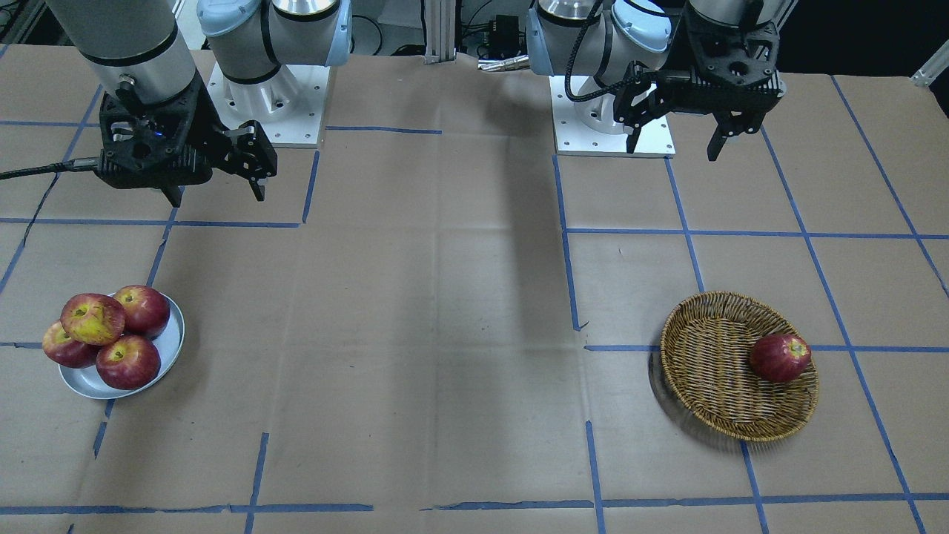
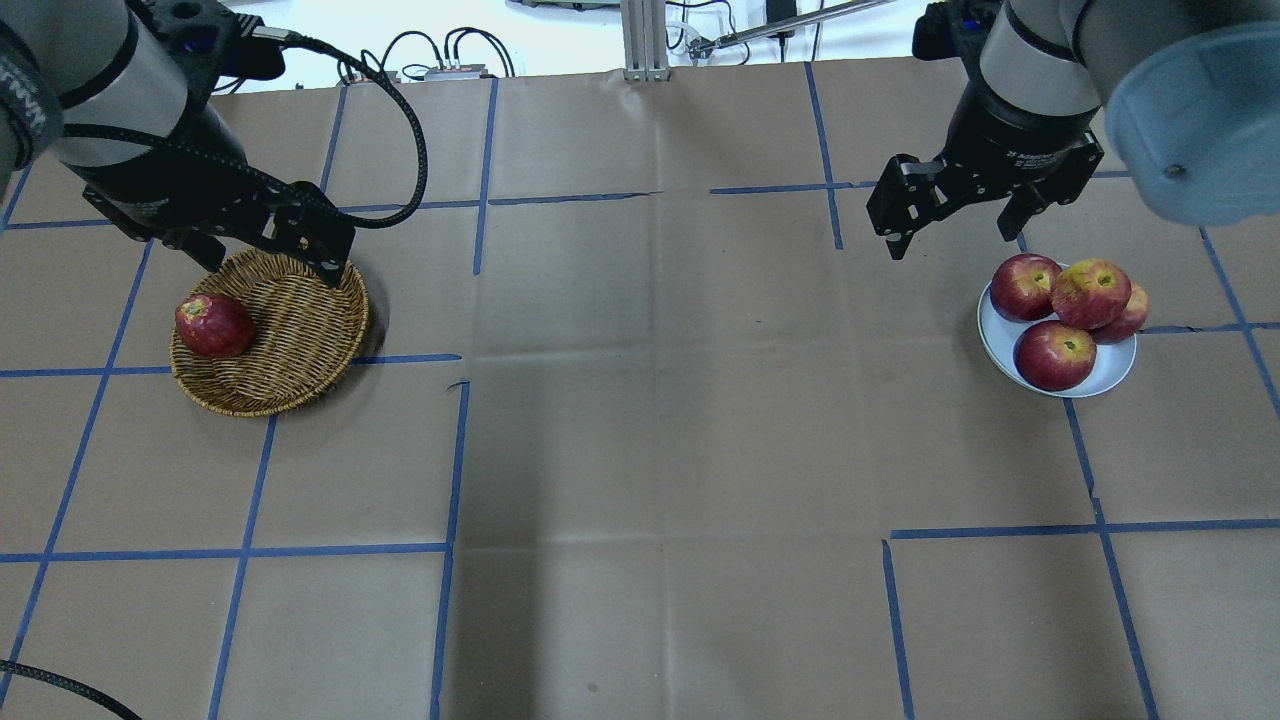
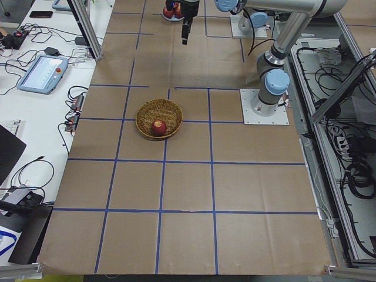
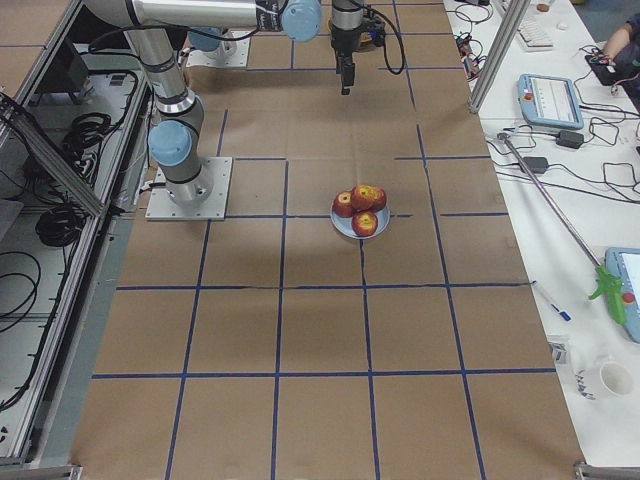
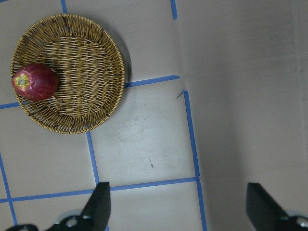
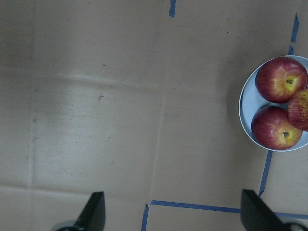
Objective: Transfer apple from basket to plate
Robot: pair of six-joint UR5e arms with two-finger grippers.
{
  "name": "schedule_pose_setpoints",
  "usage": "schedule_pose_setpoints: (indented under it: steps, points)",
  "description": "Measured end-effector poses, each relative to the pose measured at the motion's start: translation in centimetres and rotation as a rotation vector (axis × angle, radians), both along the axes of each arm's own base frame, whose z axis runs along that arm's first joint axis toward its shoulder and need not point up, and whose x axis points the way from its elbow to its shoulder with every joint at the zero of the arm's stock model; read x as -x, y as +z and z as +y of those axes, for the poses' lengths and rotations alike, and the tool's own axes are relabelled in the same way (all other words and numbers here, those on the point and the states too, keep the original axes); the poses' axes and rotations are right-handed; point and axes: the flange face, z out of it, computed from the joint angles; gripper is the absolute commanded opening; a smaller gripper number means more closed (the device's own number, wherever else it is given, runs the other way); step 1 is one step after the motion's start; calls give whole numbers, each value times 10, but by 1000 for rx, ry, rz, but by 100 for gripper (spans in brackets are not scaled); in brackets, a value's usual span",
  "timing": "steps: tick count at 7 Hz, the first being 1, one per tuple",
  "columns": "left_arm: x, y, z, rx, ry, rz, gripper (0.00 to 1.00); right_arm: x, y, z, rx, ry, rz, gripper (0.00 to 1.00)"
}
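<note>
The yellow-patched apple [image 1: 93, 319] lies on top of three darker red apples on the pale grey-blue plate [image 1: 169, 347], on my right side; it also shows from overhead [image 2: 1090, 293]. The wicker basket [image 2: 300, 320] on my left side holds one dark red apple [image 2: 213, 325]. My left gripper [image 2: 270, 265] is open and empty, raised nearer to me than the basket. My right gripper [image 2: 950, 235] is open and empty, raised beside the plate [image 2: 1110, 372]. The left wrist view shows the basket [image 5: 82, 72] off to the side of the open fingers [image 5: 101, 202].
The table is covered in brown paper with a grid of blue tape lines [image 1: 567, 245]. The two arm bases [image 1: 270, 104] stand at the robot's edge of the table. The wide stretch between basket and plate holds nothing.
</note>
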Motion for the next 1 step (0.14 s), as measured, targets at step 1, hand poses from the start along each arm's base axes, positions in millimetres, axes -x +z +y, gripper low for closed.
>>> schedule_pose_setpoints:
  steps: [1]
  points:
    - [0, 0, 0, -1, 0, 0, 99, 0, 0, 0, 0, 0, -1, 100]
